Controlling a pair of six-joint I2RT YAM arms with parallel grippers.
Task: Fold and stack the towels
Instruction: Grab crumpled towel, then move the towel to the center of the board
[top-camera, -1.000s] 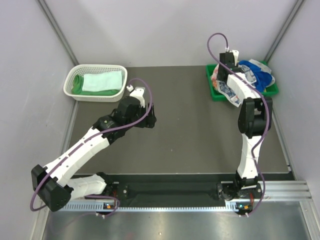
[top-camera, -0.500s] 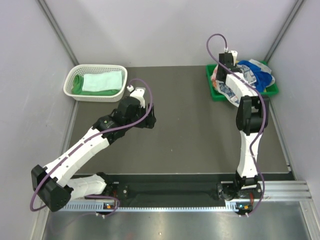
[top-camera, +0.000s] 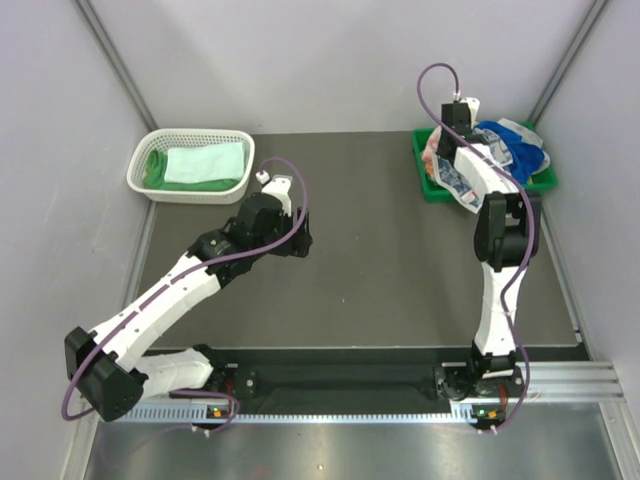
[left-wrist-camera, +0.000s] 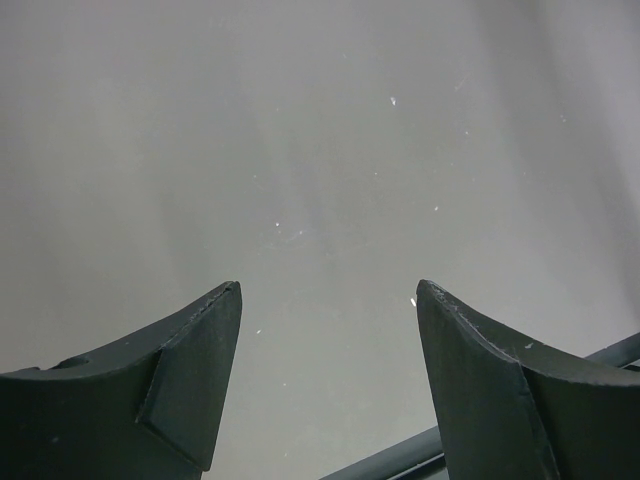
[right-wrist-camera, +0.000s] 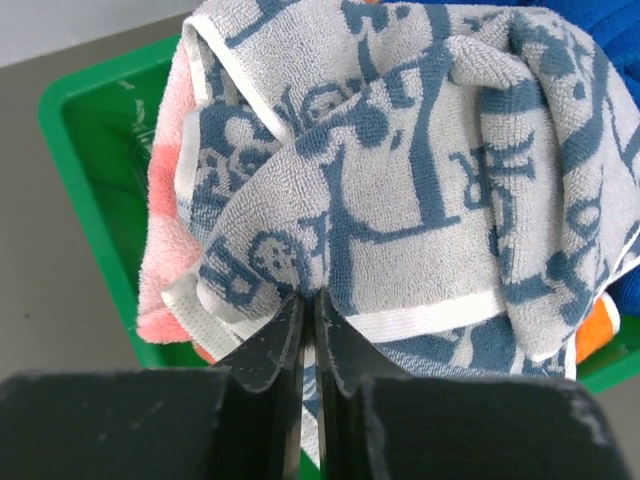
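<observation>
We see right gripper (right-wrist-camera: 311, 300) pinched tight on fold of patterned towel (right-wrist-camera: 420, 200), heaped in green tray (right-wrist-camera: 85, 150) atop pink towel (right-wrist-camera: 165, 200). Left gripper (left-wrist-camera: 328, 300) well left of tray, jaws spread wide, holding nothing, over table (left-wrist-camera: 330, 150).

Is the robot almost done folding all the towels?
Not yet. Done: a folded mint towel on a green towel in the white basket. In hand: the right gripper, jaws shut on the grey-and-blue patterned towel in the green tray. Left: that one, plus the blue towel and pink towel crumpled there.
</observation>
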